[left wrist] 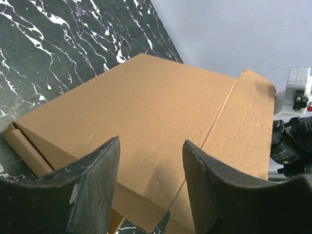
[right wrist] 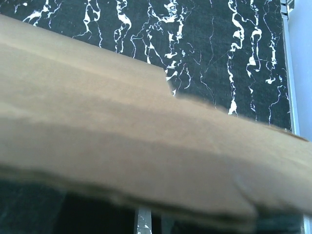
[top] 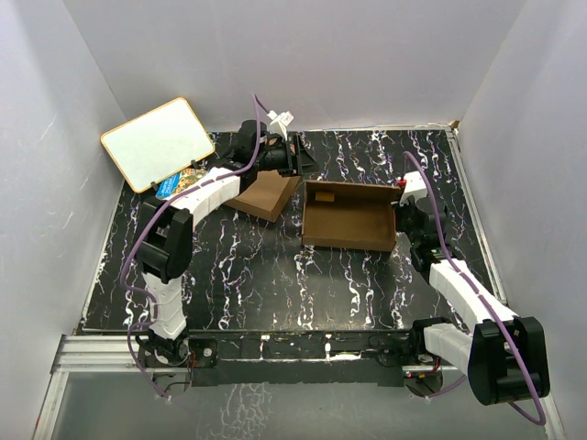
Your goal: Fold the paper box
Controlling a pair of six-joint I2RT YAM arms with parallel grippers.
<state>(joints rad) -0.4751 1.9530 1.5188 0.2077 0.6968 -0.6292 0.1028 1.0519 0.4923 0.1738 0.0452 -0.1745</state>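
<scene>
The plain brown die-cut cardboard paper box (top: 348, 220) sits as an open tray on the black, white-veined table (top: 257, 275), toward 3 o'clock of centre. My right pincer (top: 402, 194) is at the box's 3 o'clock wall. Blurred cardboard fills that wrist view, so I cannot tell whether it is clamped. My left pincer (left wrist: 151, 144) stands apart over a tilted brown cardboard slab (top: 266, 194) at the box's 9 o'clock.

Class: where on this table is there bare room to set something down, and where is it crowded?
Free: the strip of table in front of the paper box; also back right behind it. Crowded: back left, with whiteboard, flat cardboard and left gripper.
</scene>
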